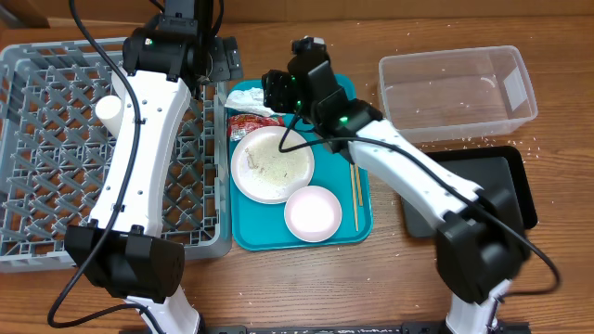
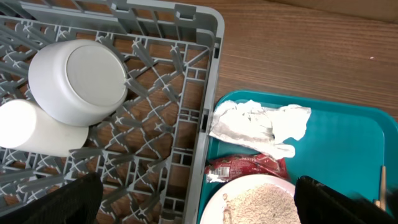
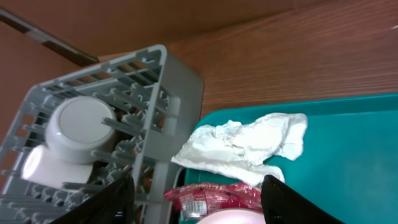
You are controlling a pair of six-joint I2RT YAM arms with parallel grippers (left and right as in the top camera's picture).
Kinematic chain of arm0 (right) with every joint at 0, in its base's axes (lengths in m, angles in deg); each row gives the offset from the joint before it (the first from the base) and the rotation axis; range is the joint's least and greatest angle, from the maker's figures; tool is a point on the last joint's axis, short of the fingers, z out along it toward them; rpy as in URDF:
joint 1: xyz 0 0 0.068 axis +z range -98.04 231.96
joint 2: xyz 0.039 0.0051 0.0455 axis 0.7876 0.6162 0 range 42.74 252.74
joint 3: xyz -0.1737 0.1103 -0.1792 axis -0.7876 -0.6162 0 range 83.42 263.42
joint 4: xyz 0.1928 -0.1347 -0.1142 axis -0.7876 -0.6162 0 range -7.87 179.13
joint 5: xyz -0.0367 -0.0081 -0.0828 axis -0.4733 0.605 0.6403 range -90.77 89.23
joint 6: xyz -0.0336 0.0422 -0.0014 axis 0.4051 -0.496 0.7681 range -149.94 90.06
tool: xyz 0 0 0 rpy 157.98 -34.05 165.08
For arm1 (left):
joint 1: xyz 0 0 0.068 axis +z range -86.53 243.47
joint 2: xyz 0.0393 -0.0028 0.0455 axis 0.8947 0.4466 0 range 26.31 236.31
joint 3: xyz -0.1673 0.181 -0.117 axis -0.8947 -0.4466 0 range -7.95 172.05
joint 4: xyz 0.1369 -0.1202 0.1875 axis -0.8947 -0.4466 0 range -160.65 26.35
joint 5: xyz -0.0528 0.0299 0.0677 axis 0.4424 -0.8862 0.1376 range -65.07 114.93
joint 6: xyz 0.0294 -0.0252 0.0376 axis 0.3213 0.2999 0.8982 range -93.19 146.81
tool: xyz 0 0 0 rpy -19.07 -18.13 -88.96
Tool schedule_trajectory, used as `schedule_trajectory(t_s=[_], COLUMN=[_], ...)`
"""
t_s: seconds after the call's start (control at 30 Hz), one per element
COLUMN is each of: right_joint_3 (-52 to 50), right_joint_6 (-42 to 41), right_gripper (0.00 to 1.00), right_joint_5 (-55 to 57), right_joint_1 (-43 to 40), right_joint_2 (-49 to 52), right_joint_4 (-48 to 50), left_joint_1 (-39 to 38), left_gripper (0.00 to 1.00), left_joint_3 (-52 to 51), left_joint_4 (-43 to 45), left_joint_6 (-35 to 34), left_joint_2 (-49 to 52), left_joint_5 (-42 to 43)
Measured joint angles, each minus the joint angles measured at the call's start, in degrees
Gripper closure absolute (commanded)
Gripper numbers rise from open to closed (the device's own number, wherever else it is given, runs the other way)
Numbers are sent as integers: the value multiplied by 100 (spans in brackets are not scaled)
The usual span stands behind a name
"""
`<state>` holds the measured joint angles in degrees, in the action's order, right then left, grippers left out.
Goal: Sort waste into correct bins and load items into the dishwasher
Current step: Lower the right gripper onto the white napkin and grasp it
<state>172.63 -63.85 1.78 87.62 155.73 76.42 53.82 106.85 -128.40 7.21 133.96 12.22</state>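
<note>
Step in hand, by judgement: waste sorting, napkin pickup. Right gripper [image 3: 202,208]: jaws apart, nothing between them, poised above the far end of the teal tray [image 1: 251,227], over the napkin [image 3: 249,146] and wrapper [image 3: 214,196]. Left gripper [image 2: 199,205]: jaws spread wide, empty, hanging over the rack [image 1: 56,139] wall beside the same tray end. Napkin: crumpled, lying on the teal tray, touching the wrapper, which sits between it and the plate [image 1: 272,165]. Plate: smeared with food residue, on the teal tray; bowl [image 1: 312,212] just beside it; chopsticks [image 1: 355,197] along the tray's right side. Cups [image 2: 68,87]: two, already in the rack, touching. Tub [image 1: 455,93]: well to the right, a few white specks inside; black tray [image 1: 515,186] near it, partly under the right arm. Next move, likely: right gripper lowers, closes on a raised fold of napkin without catching the wrapper, and carries it right to a bin; which bin cannot be told. Views: only the overhead shows the bins and bowl; only the wrist views show both cups plainly, along with the napkin's folds and the wrapper's print, partly hidden from above.
</note>
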Motion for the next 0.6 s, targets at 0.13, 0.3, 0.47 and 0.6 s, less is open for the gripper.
schedule_trajectory(t_s=[0.13, 0.3, 0.47, 0.6], right_joint_3=[-2, -7, -9, -9], right_joint_6=[-31, -39, -44, -44], right_gripper=[34, 36, 37, 38], right_joint_5=[-22, -35, -20, -66], right_joint_1=[-7, -83, -184, -190], right_joint_2=[605, 1165, 1412, 1598], right_joint_4=[337, 638, 938, 1016], left_joint_1=[0, 0, 0, 0], left_gripper=[0, 0, 0, 0], left_joint_3=[0, 0, 0, 0], left_joint_4=[0, -2, -2, 0], left_joint_6=[0, 0, 0, 0], left_joint_2=[0, 0, 0, 0], left_joint_5=[0, 0, 0, 0])
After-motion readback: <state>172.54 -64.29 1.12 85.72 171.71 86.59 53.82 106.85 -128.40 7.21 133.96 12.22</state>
